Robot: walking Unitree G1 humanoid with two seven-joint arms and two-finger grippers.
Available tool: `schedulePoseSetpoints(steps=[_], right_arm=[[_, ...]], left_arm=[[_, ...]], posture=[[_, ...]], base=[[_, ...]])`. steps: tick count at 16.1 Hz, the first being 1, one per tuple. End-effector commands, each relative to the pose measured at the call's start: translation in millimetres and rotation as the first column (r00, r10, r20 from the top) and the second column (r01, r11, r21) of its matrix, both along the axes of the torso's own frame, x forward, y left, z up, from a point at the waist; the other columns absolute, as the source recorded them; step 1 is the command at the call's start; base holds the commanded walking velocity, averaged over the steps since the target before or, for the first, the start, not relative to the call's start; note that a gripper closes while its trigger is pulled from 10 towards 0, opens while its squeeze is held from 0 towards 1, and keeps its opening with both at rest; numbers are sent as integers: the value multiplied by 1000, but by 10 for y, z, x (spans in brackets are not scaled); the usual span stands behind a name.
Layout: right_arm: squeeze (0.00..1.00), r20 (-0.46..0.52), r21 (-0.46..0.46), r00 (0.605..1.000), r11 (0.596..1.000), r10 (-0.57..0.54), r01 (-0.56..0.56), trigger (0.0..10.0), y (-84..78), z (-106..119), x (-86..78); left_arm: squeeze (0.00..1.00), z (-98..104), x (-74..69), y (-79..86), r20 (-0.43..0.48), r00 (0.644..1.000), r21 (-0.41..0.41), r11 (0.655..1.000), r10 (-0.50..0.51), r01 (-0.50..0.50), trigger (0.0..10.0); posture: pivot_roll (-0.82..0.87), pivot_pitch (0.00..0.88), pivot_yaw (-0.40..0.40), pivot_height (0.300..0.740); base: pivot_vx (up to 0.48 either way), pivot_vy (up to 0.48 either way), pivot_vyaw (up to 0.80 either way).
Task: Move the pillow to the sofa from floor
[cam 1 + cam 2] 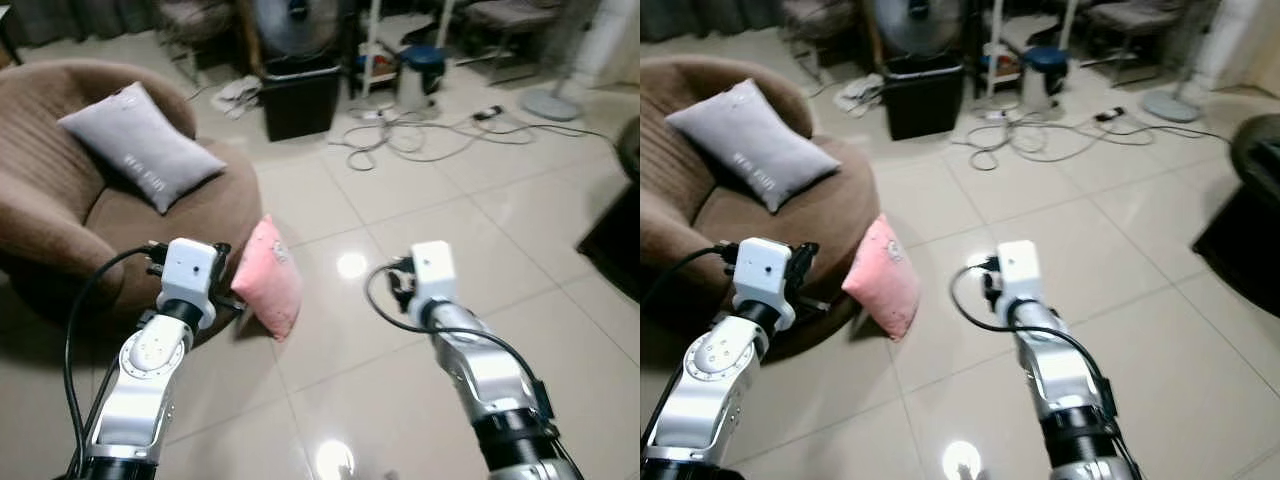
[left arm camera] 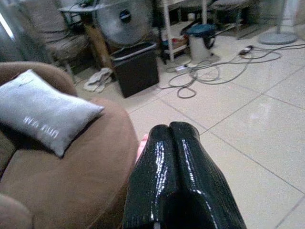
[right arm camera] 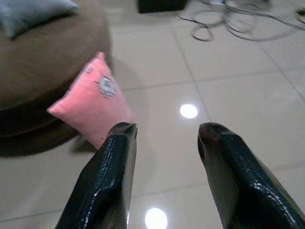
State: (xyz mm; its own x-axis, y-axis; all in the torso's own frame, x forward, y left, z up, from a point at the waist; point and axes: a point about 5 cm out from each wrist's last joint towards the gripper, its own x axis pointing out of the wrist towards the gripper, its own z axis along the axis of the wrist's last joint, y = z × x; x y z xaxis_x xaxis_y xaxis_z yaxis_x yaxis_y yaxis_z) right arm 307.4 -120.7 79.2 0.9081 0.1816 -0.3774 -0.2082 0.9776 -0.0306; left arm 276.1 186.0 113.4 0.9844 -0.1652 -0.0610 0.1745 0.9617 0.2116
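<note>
A pink pillow (image 1: pixel 268 279) stands on the tiled floor, leaning against the front of the round brown sofa (image 1: pixel 70 215). A grey pillow (image 1: pixel 140 145) lies on the sofa seat. My left gripper (image 2: pixel 172 131) is shut with nothing in it, held just left of the pink pillow, whose edge (image 2: pixel 141 145) peeks out beside the fingers. My right gripper (image 3: pixel 167 130) is open, a little right of the pink pillow (image 3: pixel 93 100) and above the floor.
A black bin (image 1: pixel 300 95) stands behind the sofa, with a fan (image 1: pixel 295 22) above it. Tangled cables (image 1: pixel 400 135) lie on the floor at the back. A dark piece of furniture (image 1: pixel 615 235) sits at the right edge. Open tiles lie between the arms.
</note>
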Motion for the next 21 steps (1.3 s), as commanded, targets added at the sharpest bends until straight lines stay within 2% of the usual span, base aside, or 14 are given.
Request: schedulePoseSetpoints(steps=[1, 5, 7, 10, 11, 21], right_arm=[[0, -2, -16, 1000, 1000, -16, 16, 10000, -63, -18, 1], [0, -2, -28, 1000, 1000, -14, 14, 10000, -80, -23, 6], [0, -2, -84, 999, 996, 35, -35, 10000, -59, -41, 7], [0, -4, -88, 999, 995, 37, -38, 10000, -65, -50, 4], [0, -13, -64, 1000, 998, 22, -23, 10000, -74, -68, 1], [0, -17, -69, 999, 997, 33, -34, 10000, -109, -90, -35]], left_arm=[[0, -5, 13, 8, -2, 1000, -3, 1000, 14, -14, 10000], [0, -28, 14, 40, -8, 1000, 0, 1000, 28, -28, 10000], [0, -53, -8, 77, -16, 999, 4, 999, 40, -40, 10000], [0, -63, -21, 75, -19, 999, 4, 999, 42, -42, 10000], [0, -78, -38, 68, -24, 999, 3, 999, 42, -42, 10000], [0, -128, -90, 30, -38, 999, -11, 999, 30, -31, 10000]], posture=[[130, 0, 0, 740], [130, 0, -5, 740], [136, 0, -12, 740], [138, 0, -15, 740], [140, 0, -19, 740], [135, 0, -24, 740]], base=[[304, 0, 0], [305, 0, 0], [307, 0, 0], [310, 0, 533], [307, 0, 0], [316, 0, 0]])
